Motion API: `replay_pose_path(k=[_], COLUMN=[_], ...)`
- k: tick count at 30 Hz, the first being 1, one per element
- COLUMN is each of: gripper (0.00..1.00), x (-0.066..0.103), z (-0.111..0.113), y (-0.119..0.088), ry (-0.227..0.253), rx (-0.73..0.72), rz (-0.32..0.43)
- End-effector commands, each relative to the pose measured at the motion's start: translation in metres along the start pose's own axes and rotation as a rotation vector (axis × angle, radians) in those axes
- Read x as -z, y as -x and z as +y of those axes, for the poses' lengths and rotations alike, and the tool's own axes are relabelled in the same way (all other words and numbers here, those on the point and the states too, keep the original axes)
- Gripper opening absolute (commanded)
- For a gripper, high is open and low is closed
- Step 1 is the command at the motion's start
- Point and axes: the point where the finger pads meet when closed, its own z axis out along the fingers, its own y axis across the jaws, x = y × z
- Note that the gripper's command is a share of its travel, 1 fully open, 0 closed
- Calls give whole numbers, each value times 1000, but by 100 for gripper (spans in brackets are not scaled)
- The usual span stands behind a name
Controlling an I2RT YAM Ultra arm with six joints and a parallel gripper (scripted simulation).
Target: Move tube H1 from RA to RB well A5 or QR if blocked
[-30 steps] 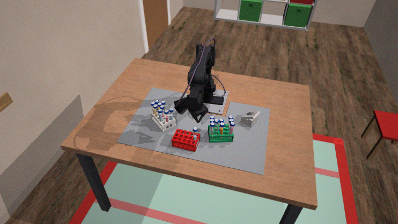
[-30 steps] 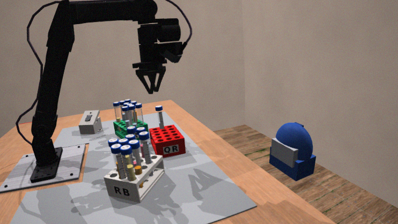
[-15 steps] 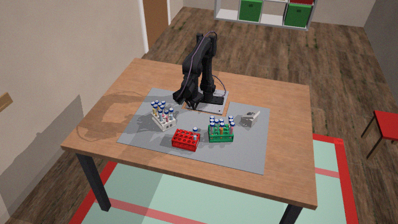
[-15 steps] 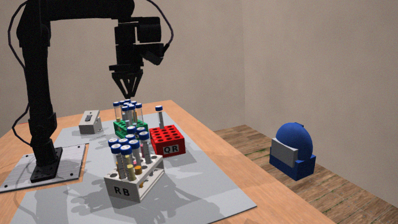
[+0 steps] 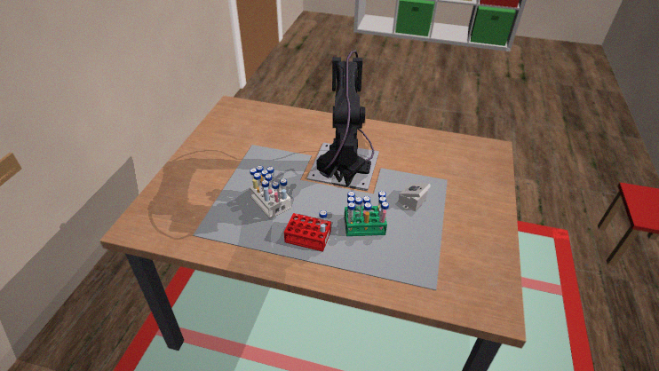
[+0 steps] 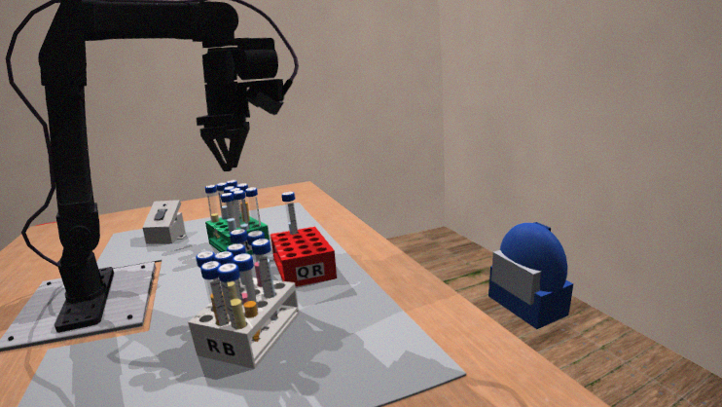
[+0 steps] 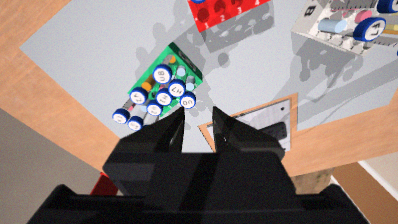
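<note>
Wrist view | fingers [image 5: 346,177] [image 6: 240,150] partly open | capped tubes [image 5: 367,206] [image 6: 251,192] [image 7: 163,97] crowd green rack [image 5: 366,232] [image 6: 215,238] [image 7: 174,49]

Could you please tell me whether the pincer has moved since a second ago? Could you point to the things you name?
Yes, the pincer [image 5: 343,182] [image 6: 228,167] [image 7: 198,111] shifted left in the exterior view, towards the metal base plate [image 5: 315,174] [image 6: 133,303] [image 7: 267,112].
</note>
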Motion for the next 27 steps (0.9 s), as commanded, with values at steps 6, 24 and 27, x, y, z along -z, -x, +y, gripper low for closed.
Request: replay_pose_path(k=[6,24,27], gripper=[30,30,30], x=[4,16,10], z=[36,71,65], y=[-10,-40,-43], ry=[18,29,8], rx=[-44,-64,-62], rz=[-32,-37,-22])
